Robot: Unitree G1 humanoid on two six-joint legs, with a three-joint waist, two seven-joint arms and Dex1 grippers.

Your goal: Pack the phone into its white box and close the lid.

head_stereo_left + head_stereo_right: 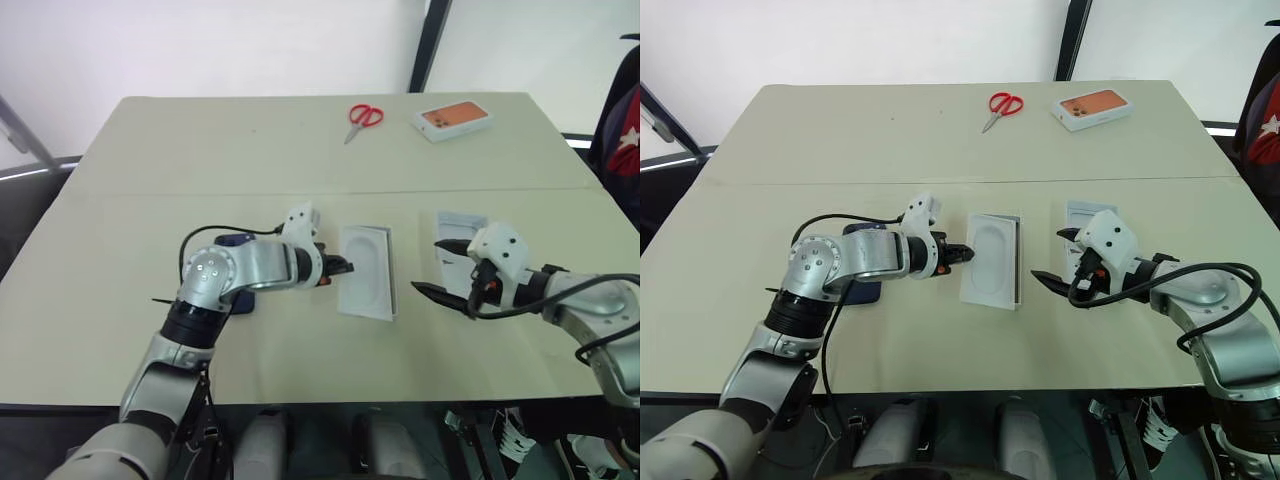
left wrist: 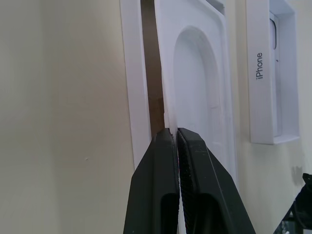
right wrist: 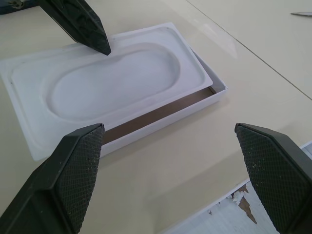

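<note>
The white box lies mid-table with a thin white moulded insert tray resting askew on it, so a strip of brown floor shows along one side. My left gripper is shut, and its tips meet the tray's edge on the side nearest the arm. The dark blue phone lies on the table under my left forearm and is mostly hidden. The lid lies beyond my right hand, to the right of the box. My right gripper stands wide open beside the box's right side, holding nothing.
Red-handled scissors and a white box with an orange picture lie near the table's far edge. A seam crosses the table behind the work area. Bare tabletop stretches to the left and along the front edge.
</note>
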